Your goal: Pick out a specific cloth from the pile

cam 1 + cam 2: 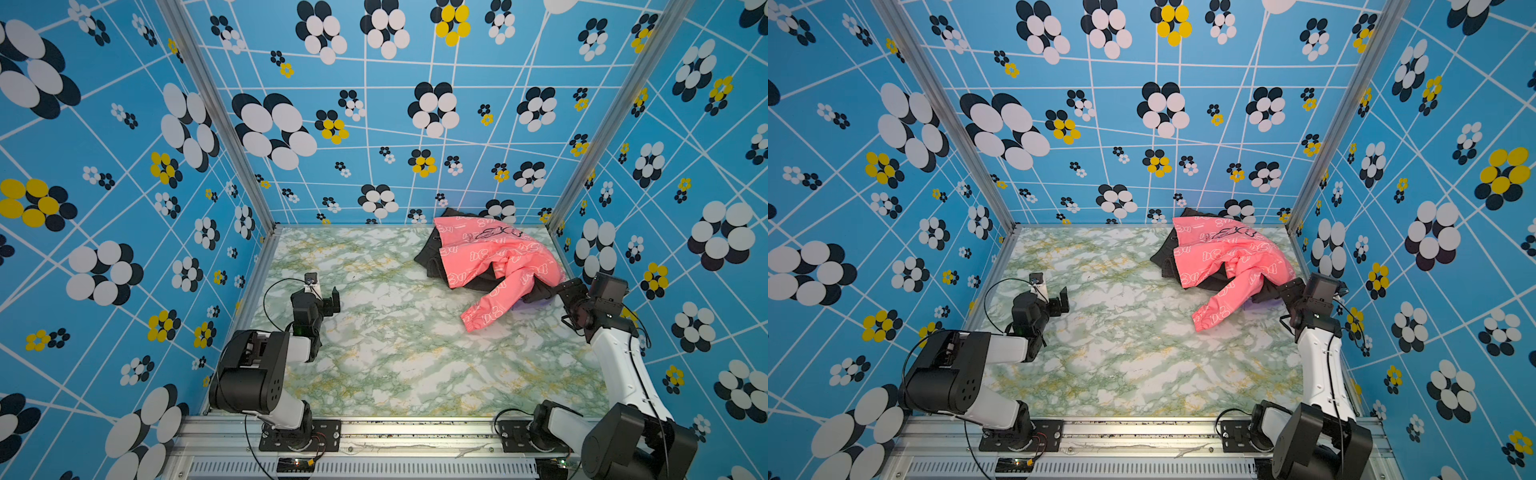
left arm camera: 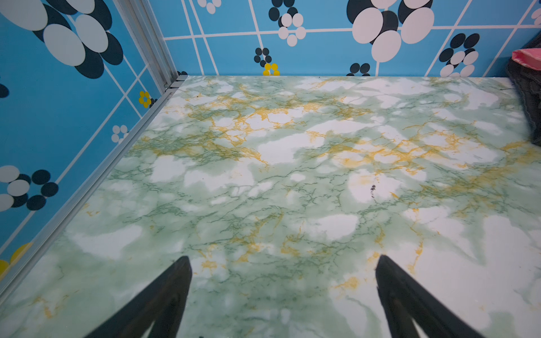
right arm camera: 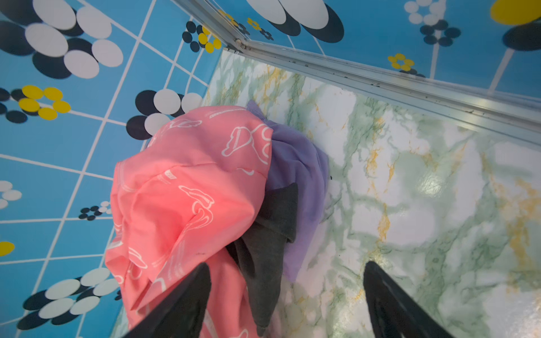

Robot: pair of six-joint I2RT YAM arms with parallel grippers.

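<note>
The pile (image 1: pixel 498 253) (image 1: pixel 1229 257) lies at the table's back right: a coral-pink garment (image 3: pixel 187 187) with white prints over black fabric (image 3: pixel 272 234). The lavender cloth (image 3: pixel 295 164) peeks out from under the pile's right edge; in both top views only a sliver of this cloth (image 1: pixel 536 306) (image 1: pixel 1264 306) shows. My right gripper (image 1: pixel 557 291) (image 1: pixel 1283 291) (image 3: pixel 288 264) is open at that edge, its jaws straddling a black fabric tip and pink folds, with the lavender just beyond. My left gripper (image 1: pixel 332 301) (image 1: pixel 1061 301) (image 2: pixel 284 259) hangs open over bare table at the left.
The green marble table (image 1: pixel 395 353) is enclosed by blue flowered walls with aluminium rails (image 3: pixel 380 82). The pile sits against the back wall, near the right rail. The pink sleeve (image 1: pixel 486 311) trails toward the table's middle.
</note>
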